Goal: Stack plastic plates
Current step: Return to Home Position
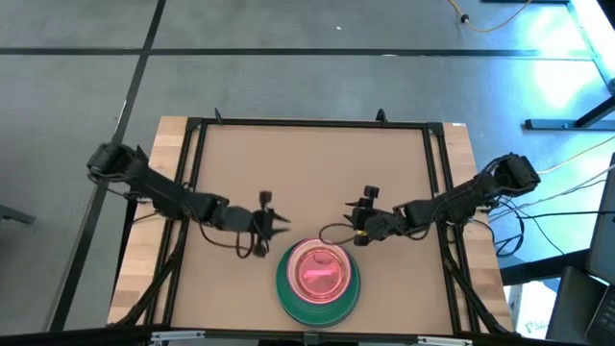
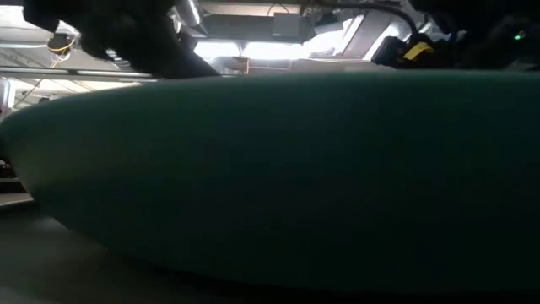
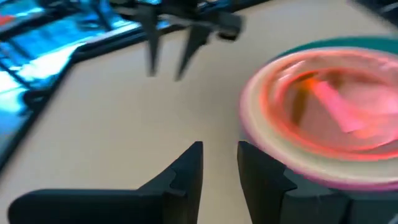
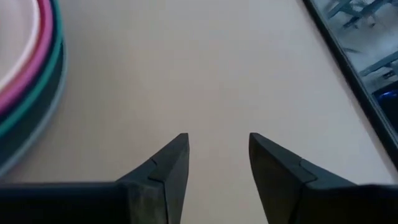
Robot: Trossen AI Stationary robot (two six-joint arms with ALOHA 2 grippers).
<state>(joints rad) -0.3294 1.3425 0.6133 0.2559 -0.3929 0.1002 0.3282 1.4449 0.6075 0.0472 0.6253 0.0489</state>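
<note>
The plastic plates point(image 1: 319, 281) form one stack near the table's front edge. A wide teal plate is at the bottom, and smaller pink and translucent pink ones lie on top. In the low view the teal plate point(image 2: 278, 169) fills most of the picture. My left gripper point(image 1: 281, 226) hovers open just beyond the stack's far left side, with nothing between its fingers point(image 3: 189, 165). The stack point(image 3: 323, 118) lies close beside it. My right gripper point(image 1: 357, 233) hangs open off the stack's far right side. Its fingers point(image 4: 171, 162) point at bare table, with the plates' rims point(image 4: 31, 74) to one side.
A black frame point(image 1: 192, 154) borders the brown table top, and bare surface point(image 1: 307, 173) stretches from the stack to the far edge. My right gripper point(image 3: 168, 59) also appears in the left wrist view, beyond the open fingers.
</note>
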